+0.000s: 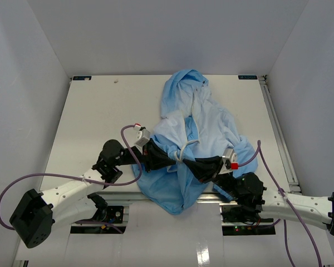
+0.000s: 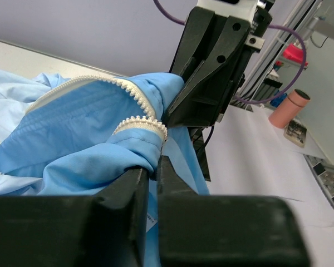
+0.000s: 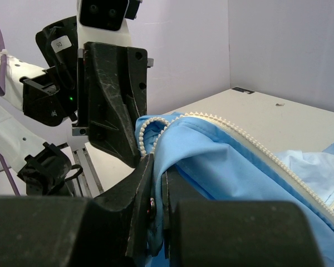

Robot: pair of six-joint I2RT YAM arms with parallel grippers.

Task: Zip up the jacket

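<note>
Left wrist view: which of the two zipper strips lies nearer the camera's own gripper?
The jacket's lower, shorter strip, just above the left gripper; the upper strip arches away behind it.

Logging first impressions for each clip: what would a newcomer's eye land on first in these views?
The crumpled light blue jacket sprawls from the far centre of the table to its near edge. Over its near part the left gripper and right gripper meet nose to nose, each pinched shut on a fold of blue fabric. Beside them the pale zipper teeth run along a fabric edge, not meshed.
</note>
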